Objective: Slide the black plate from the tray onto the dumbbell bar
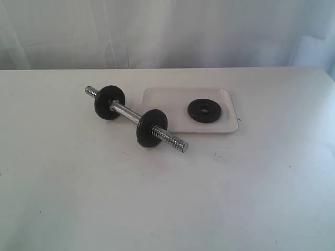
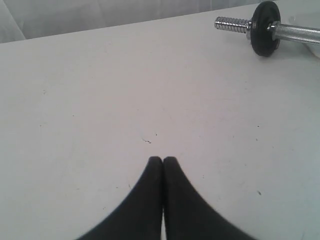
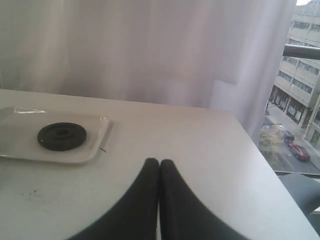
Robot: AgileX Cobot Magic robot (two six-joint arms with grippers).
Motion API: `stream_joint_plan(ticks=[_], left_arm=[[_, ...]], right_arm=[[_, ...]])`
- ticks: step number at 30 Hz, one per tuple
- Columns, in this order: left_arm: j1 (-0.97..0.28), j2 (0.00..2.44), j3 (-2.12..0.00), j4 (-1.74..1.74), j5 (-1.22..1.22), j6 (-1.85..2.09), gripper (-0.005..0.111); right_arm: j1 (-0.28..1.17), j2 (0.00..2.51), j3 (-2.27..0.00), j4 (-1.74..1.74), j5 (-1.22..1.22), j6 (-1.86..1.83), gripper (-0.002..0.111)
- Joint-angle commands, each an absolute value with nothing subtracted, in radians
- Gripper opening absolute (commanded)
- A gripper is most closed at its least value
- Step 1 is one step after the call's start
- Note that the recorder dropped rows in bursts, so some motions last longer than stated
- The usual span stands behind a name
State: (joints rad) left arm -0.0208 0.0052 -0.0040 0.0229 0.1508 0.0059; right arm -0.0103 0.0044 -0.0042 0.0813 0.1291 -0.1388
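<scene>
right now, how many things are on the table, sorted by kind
black plates: 3
dumbbell bar: 1
tray: 1
total: 5

Dumbbell bar [image 1: 137, 116] shiny chrome metal, threaded ends; black plate [image 1: 204, 110] matt; tray [image 1: 157, 97] smooth glossy white
</scene>
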Motion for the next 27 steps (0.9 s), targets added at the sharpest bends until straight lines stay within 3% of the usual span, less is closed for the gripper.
stream_joint_plan(ticks=[1, 8, 13, 27], left_arm=[[-0.026, 0.000, 0.000, -0.027, 0.116, -0.009, 0.000], [-0.026, 0.000, 0.000, -0.289, -0.081, -0.032, 0.000], [-0.026, 0.000, -0.113, -0.375, -0.016, -0.032, 0.000], [-0.026, 0.090, -0.565, -0.365, 0.339, -0.026, 0.000]], right_arm=[[-0.008, 0.000, 0.000, 0.107, 0.008, -0.099, 0.000], [-0.008, 0.000, 0.000, 0.166, -0.172, 0.009, 0.000], [-0.008, 0.000, -0.028, 0.166, -0.259, 0.105, 0.000], [-0.008, 0.065, -0.469, 0.151, 0.101, 0.157, 0.000]])
